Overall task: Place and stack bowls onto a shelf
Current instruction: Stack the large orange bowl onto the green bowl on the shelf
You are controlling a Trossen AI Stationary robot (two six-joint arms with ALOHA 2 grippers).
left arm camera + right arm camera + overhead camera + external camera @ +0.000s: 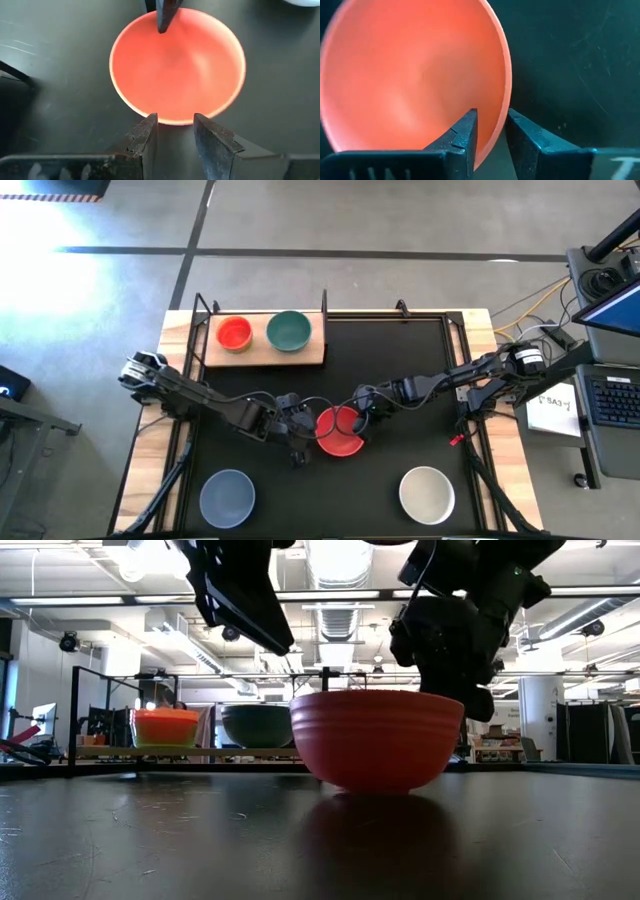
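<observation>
High view shows the red bowl (339,432) sitting mid-counter on the black mat (400,380), between the two arms: the right tool (362,418) comes in from the bowl's right and the left tool (300,430) waits just beside its left edge. What the coming move turns on is the rim. In the right wrist view the right tool straddles the bowl's wall, one finger inside and one outside, still open around the rim, so I judge it to be not yet grasping the red bowl. The left tool, in its own wrist view, hangs released with the near rim just ahead of its spread fingers (145,140), not touching. The shelf (265,352) lies well apart, toward the far left corner, already carrying an orange-red bowl (235,333) and a teal bowl (288,330) side by side. A grey-blue bowl (227,495) and a white bowl (427,492) rest at the near edge.
</observation>
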